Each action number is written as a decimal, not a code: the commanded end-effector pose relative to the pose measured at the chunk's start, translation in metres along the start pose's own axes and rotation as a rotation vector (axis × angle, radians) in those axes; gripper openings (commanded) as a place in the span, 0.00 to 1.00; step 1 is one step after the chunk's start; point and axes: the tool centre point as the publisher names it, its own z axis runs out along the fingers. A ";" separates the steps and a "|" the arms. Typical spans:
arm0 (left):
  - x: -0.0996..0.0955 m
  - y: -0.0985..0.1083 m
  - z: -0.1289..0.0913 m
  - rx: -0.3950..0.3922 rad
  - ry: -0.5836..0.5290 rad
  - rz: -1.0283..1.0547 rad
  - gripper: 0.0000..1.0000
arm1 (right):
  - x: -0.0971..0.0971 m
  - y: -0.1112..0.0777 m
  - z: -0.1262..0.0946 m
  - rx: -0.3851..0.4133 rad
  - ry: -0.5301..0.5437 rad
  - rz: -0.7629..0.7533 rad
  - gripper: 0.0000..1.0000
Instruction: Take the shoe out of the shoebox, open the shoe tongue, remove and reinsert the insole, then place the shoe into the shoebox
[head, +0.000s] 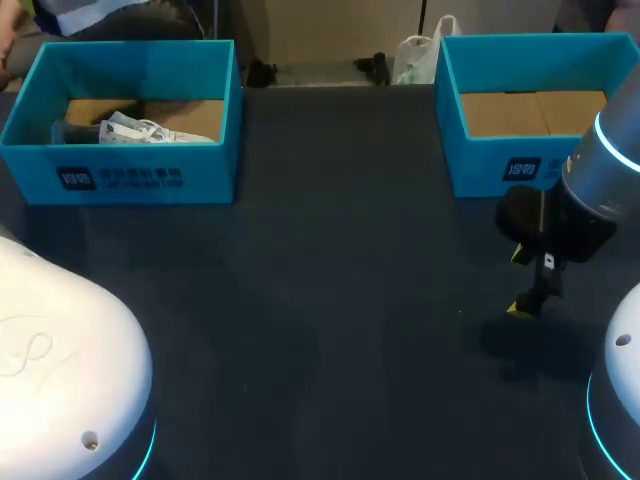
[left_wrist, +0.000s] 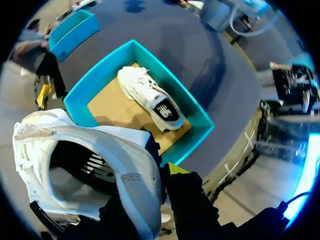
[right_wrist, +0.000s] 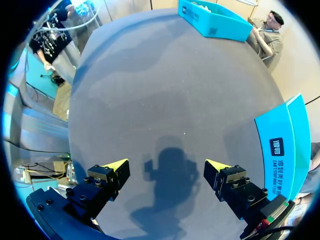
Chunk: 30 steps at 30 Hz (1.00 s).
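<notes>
Above the left shoebox (left_wrist: 95, 72), the left gripper (left_wrist: 150, 190) holds a white shoe (left_wrist: 127, 155) clear of the box. The shoe's heel collar runs between the two fingers with one yellow tip showing just beside it, so I judge the gripper closed on the collar, though the other fingertip is hidden by the shoe. That puts the first step, getting the shoe out, as good as done. The shoe is not yet set down on the table (head: 330, 300), and nothing shows the tongue pulled open or the insole out. Opening the tongue, removing and refitting the insole, and returning the shoe to the box all look to be left. The right gripper (right_wrist: 167, 172) hangs over bare table near the right shoebox (head: 500, 165), its fingers spread wide and holding nothing. Only the left wrist view shows the grip on the lifted shoe. The head view shows just part of the lifted shoe, and a second shoe (head: 140, 128) lying in the left shoebox, which the wrist view also shows ahead of the fingers. The head view alone shows that the right shoebox has nothing on its cardboard floor, while the right wrist view gives the clearest look at the open right fingers.
</notes>
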 end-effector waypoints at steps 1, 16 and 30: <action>0.006 0.019 0.003 -0.045 -0.005 0.416 0.00 | 0.001 0.000 0.000 0.001 -0.002 0.000 1.00; 0.002 0.023 0.004 -0.025 -0.032 0.566 0.00 | 0.001 0.000 0.000 0.001 -0.002 0.000 1.00; -0.016 0.036 0.048 -0.083 -0.009 0.719 0.00 | 0.001 0.000 0.000 0.001 -0.002 0.000 1.00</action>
